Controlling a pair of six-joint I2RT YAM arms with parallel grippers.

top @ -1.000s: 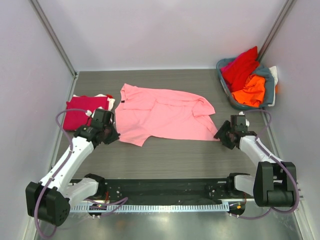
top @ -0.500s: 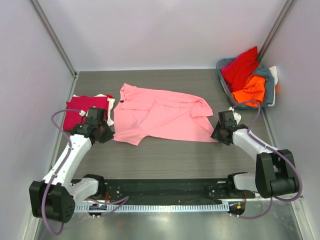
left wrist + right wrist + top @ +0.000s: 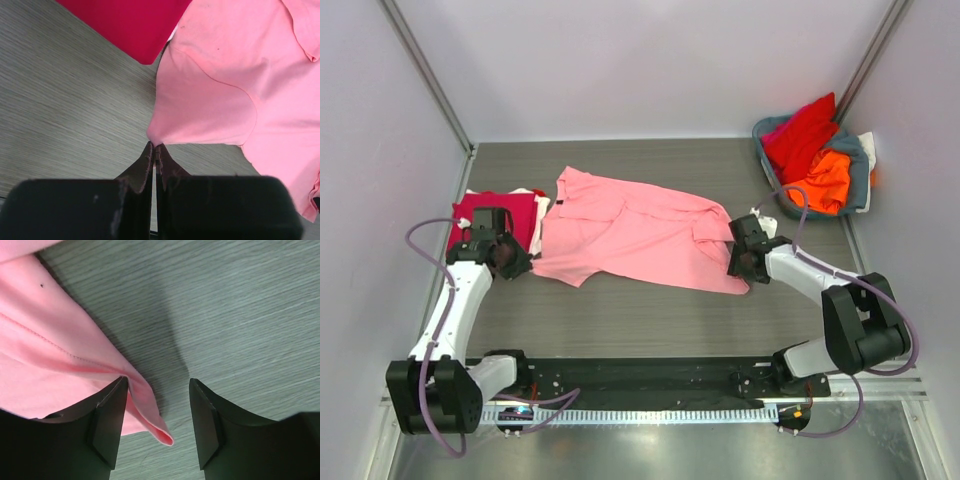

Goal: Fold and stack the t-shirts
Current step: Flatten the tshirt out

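The light pink t-shirt (image 3: 630,230) lies spread and wrinkled across the middle of the table. My left gripper (image 3: 513,262) is shut on its near-left sleeve edge, as the left wrist view (image 3: 155,146) shows, with the pink cloth (image 3: 225,75) stretching away from the tips. My right gripper (image 3: 738,262) is open at the shirt's right corner. A fold of pink cloth (image 3: 45,355) lies between the jaws (image 3: 157,385), against the left finger. A folded crimson t-shirt (image 3: 490,212) lies at the left on white cloth (image 3: 539,212); it also shows in the left wrist view (image 3: 135,25).
A grey-blue basket (image 3: 860,185) stands at the back right, holding a red t-shirt (image 3: 805,130), an orange one (image 3: 820,180) and some white cloth. Walls close in on the left, back and right. The arm bases and rail run along the near edge.
Both grippers have moved left. The left one has pulled the pink shirt's left edge towards the crimson stack. The right one has moved onto the shirt's right corner.
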